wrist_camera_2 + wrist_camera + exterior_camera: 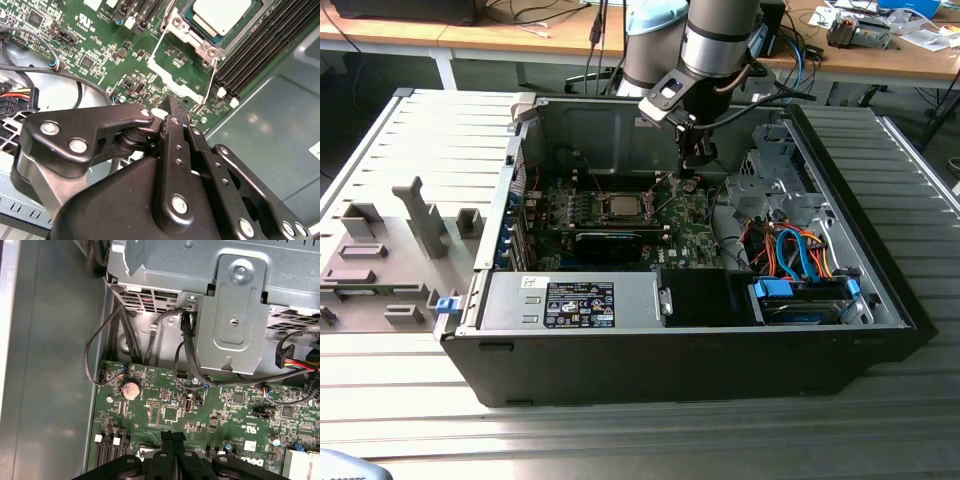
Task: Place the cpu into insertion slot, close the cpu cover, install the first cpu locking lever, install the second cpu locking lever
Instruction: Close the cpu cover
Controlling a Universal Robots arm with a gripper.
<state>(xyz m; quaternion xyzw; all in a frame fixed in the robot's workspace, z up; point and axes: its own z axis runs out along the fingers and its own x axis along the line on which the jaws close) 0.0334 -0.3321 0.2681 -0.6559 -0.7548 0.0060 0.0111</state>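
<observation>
**Chip in, cover up: gripper at the frame's edge**

Right up against the lens, the gripper (172,105) and its black linkages take the foreground of the second wrist view. The fingers are pressed together, with no gap at the tips and nothing pinched between them.

Beyond the tips is the green motherboard (100,45). The cpu (222,14) sits with its silvery face up inside the insertion slot (209,50), so placing the chip looks done. The cpu cover (172,80) is not down over it. The silvery frame is swung clear of the socket on the gripper's side, with green board showing through its window.

By my reading, closing the cover is the step in hand. That calls for a closed-finger nudge on the frame's free edge, swinging it about its hinge and over the chip without catching the small parts around the socket. The fingertips sit just beside that free edge, but I can't tell whether they are touching it.

In the exterior view, the gripper (689,182) hangs inside the open computer case (620,370), which rests on the table (620,440). It is near the socket, toward the exterior view's right of the cpu (623,206).
</observation>
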